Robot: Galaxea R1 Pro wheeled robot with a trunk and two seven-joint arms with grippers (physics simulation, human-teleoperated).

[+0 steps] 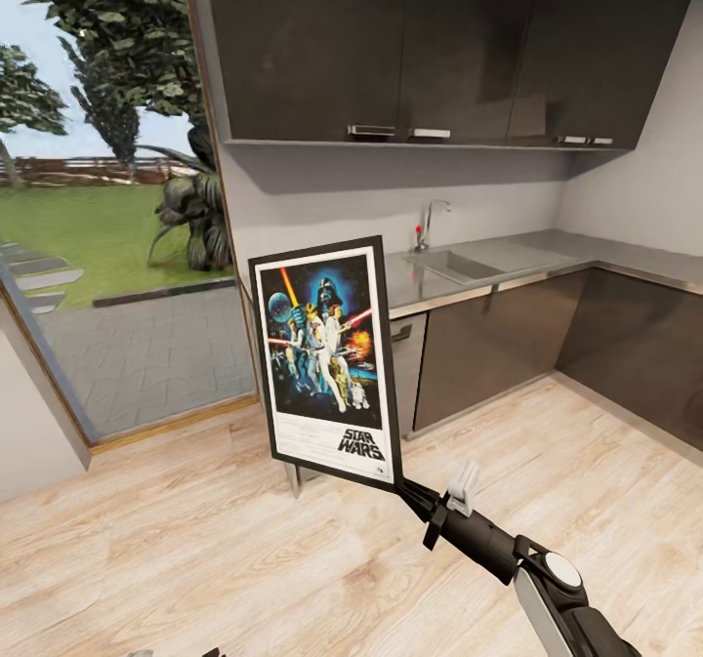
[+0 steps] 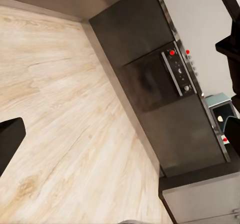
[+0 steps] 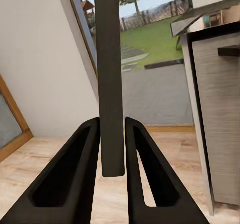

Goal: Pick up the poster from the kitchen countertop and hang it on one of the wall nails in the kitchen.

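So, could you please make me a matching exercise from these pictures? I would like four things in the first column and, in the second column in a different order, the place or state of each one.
Column A
1. poster
2. sink
3. oven
4. right gripper

Column B
a. built into the dark cabinets, with red lights beside its knobs
b. shut on the edge of a thin dark frame
c. held upright above the wooden floor
d. set in the grey kitchen countertop, under a faucet

Pairs: 1-c, 2-d, 3-a, 4-b
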